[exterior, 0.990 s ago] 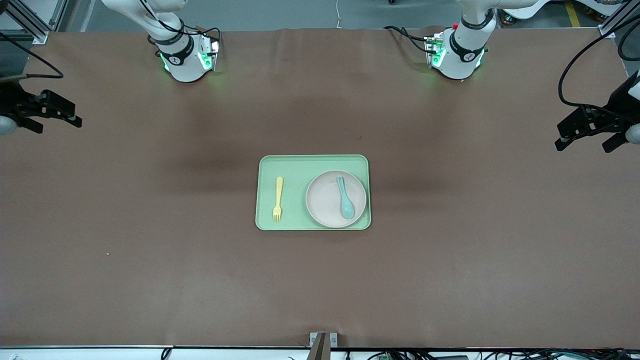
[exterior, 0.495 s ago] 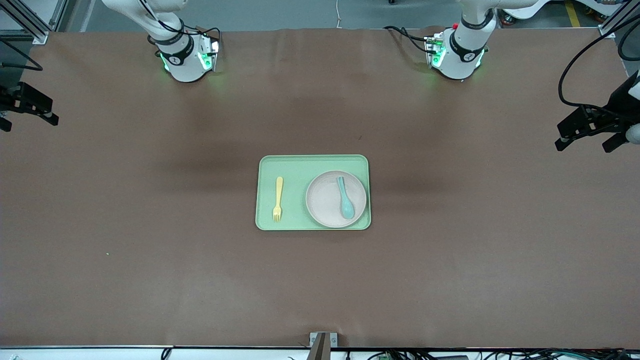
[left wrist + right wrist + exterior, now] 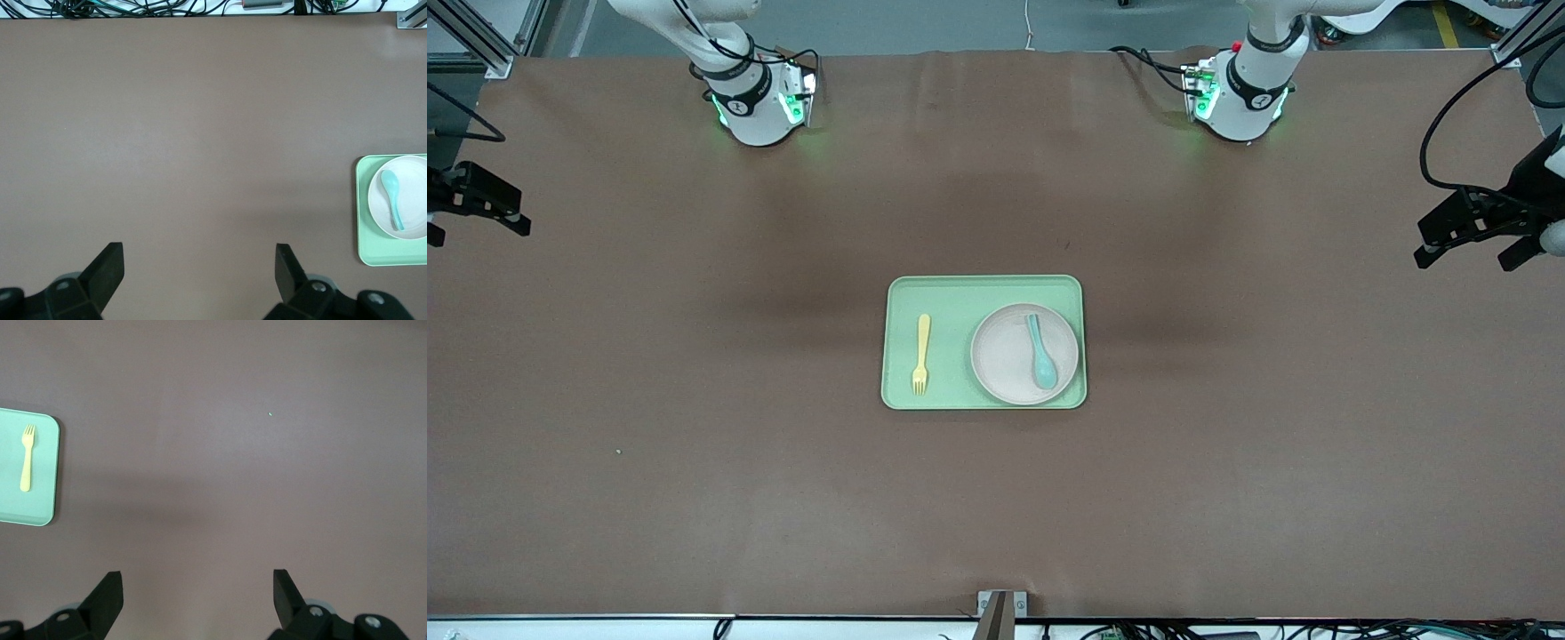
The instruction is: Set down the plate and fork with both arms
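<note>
Green tray (image 3: 985, 292) mid-table — holds fork (image 3: 920, 354) beside plate (image 3: 1009, 356) bearing teal spoon (image 3: 1039, 352); left gripper (image 3: 1476, 242) and right gripper (image 3: 195, 593) spread apart over the table's ends.

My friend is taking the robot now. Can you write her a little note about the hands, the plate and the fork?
Left hand: open, holding nothing, over the left arm's end of the table.
Right hand: open, holding nothing, over the right arm's end.
The plate sits on the green tray, a teal spoon on it. The fork lies beside the plate on the tray.
Done: both seem placed. Left: probably nothing.
</note>
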### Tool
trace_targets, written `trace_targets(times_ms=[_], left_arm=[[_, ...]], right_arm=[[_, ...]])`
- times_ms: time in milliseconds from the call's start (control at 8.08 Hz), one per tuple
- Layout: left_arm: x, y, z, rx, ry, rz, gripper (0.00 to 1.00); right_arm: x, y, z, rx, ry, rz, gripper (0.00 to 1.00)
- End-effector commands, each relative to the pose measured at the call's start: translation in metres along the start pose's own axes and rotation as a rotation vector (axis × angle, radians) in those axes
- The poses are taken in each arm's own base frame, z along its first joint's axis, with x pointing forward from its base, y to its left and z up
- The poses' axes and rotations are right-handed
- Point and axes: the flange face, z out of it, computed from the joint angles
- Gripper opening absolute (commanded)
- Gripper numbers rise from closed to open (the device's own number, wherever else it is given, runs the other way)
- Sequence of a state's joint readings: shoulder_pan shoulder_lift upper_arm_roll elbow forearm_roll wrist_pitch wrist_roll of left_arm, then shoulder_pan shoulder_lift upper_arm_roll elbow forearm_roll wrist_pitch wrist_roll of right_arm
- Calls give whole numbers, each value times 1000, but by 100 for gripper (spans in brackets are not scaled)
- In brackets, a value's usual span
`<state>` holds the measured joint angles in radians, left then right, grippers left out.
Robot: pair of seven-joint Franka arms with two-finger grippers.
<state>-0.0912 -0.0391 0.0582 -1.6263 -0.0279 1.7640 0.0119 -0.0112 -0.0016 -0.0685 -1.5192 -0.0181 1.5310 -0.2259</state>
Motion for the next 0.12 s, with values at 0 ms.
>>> trace_targets(times_ms=[0], left_arm=[[-3, 1, -6, -15, -3, -9, 100]], right_arm=[[3, 0, -5, 0, -6, 65, 99]])
